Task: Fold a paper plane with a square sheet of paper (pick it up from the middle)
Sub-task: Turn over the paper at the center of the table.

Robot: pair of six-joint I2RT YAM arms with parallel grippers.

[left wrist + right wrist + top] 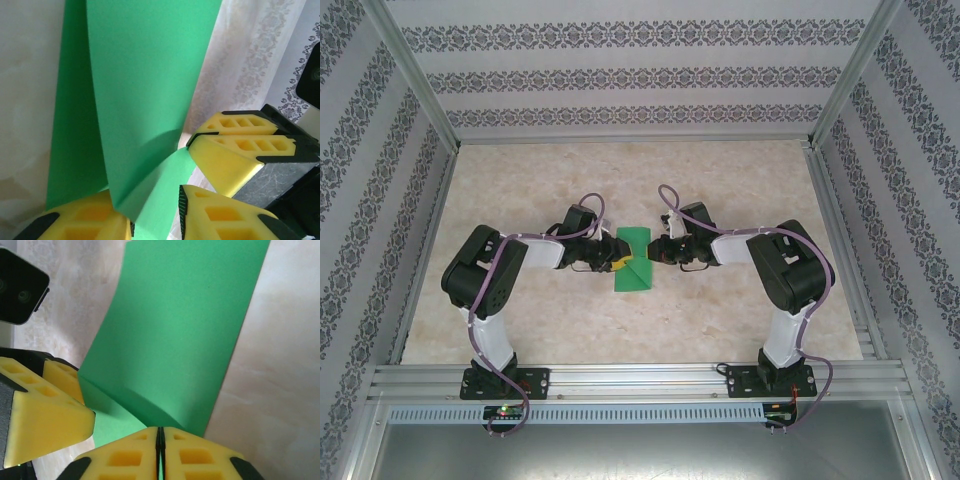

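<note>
Resting on the worktop [520, 200], one square sheet of paper [638, 245] is being pinched, seemingly, by the right gripper [160, 432]; the left gripper [150, 210] is being held narrowly open around it.

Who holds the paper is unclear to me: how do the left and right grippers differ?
The left gripper has fingers apart, the square sheet of paper passing between them; the right gripper has fingers pressed together on its edge. The left gripper is at the sheet's left, the right gripper at its right. Both have yellow fingers.
</note>
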